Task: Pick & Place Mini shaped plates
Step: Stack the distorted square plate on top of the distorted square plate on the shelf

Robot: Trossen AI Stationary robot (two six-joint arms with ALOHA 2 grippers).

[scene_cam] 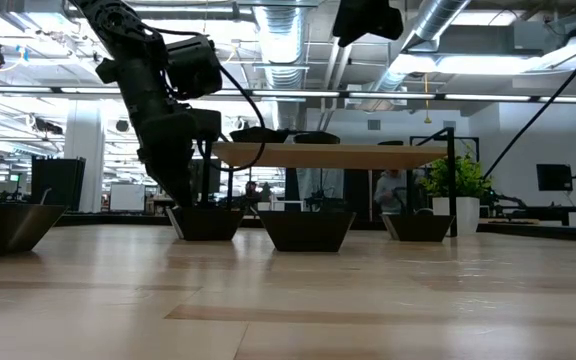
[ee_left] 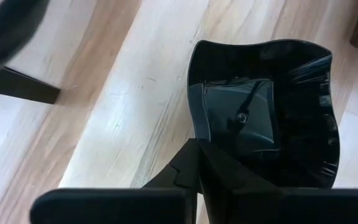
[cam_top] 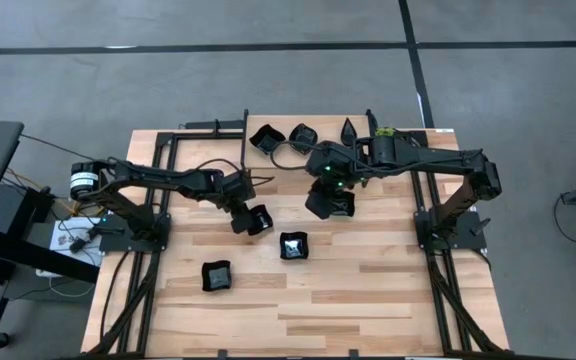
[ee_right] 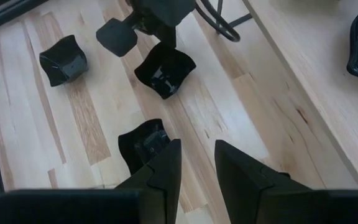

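Note:
A glossy black rounded-square plate (cam_top: 259, 218) (ee_left: 266, 106) sits on the wooden table (cam_top: 368, 300) left of centre, with my left gripper (cam_top: 242, 222) shut on its rim. Two more square plates rest on their bases nearby, one (cam_top: 293, 245) (ee_right: 143, 144) at mid-table and one (cam_top: 216, 277) (ee_right: 63, 59) nearer the front. My right gripper (cam_top: 330, 200) (ee_right: 197, 155) hangs high over the table's middle, open, nothing between its fingers. In the low view a further plate (scene_cam: 418, 226) stands on the table at the right. My left gripper pinches the square plate's rim (ee_left: 190, 118) near a corner, one finger (ee_left: 229, 180) inside the bowl and one outside. The fingers slant down from the table's left side. The plate (scene_cam: 205, 222) rests on its base on the table, upright.
A raised wooden shelf (scene_cam: 328, 155) (ee_right: 316, 81) along the far edge carries two square plates (cam_top: 266, 137) (cam_top: 303, 135) and a narrow teardrop plate (cam_top: 349, 130). Black arm frames (cam_top: 158, 230) (cam_top: 448, 230) stand at both sides. Bare wood lies toward the near edge.

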